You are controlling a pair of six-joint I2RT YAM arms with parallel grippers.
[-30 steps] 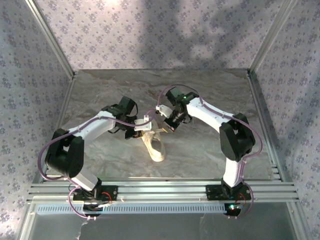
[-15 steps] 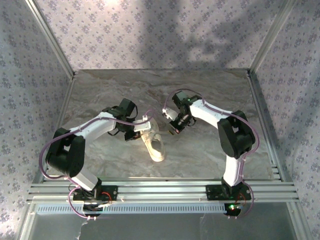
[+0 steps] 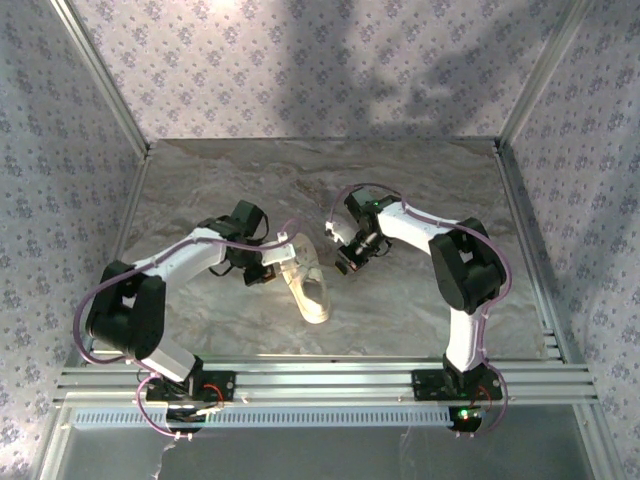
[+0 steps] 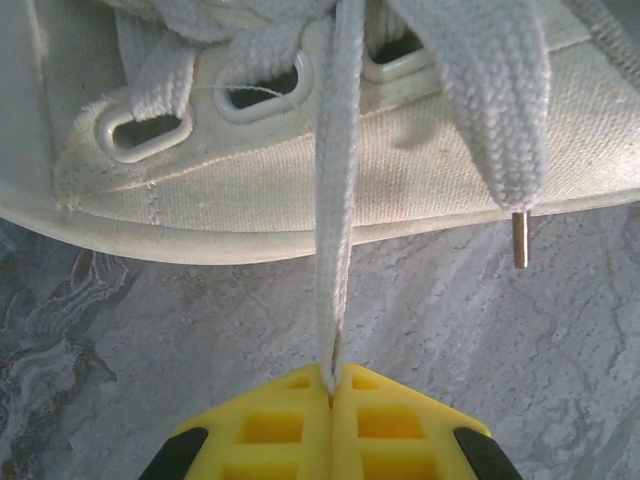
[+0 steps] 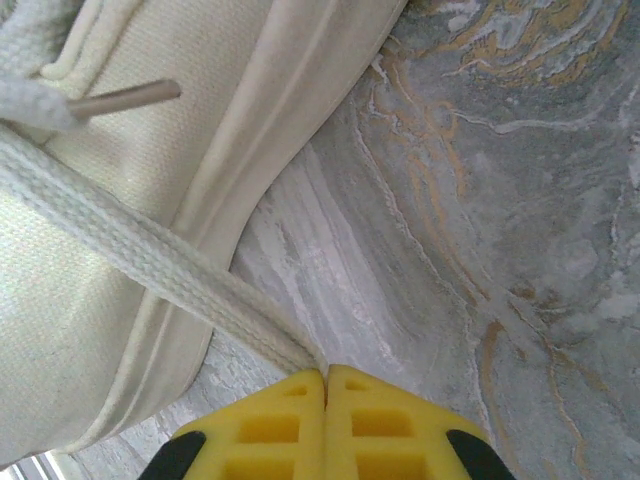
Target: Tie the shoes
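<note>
Left tool (image 4: 331,385) shifted left, clamped on lace (image 4: 337,200). Right tool (image 5: 326,375) clamped on other lace (image 5: 150,265) beside sneaker (image 5: 100,150).

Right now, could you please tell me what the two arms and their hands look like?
The left arm and right arm: white links, black joints, looping lilac cables. The left hand and right hand: yellow fingers with square hollows, black behind.

Small cream-white canvas low-top sneaker (image 3: 306,287) with a pale rubber sole, sitting mid-table on the grey marbled tabletop (image 3: 420,300), long axis angled near-to-far. Laced through oval eyelets (image 4: 145,130). One flat white woven lace strand (image 4: 337,200) runs taut off one side, a second lace strand (image 5: 150,262) off the other. Loose metal-tipped lace end (image 4: 519,240) hangs over the upper.
</note>
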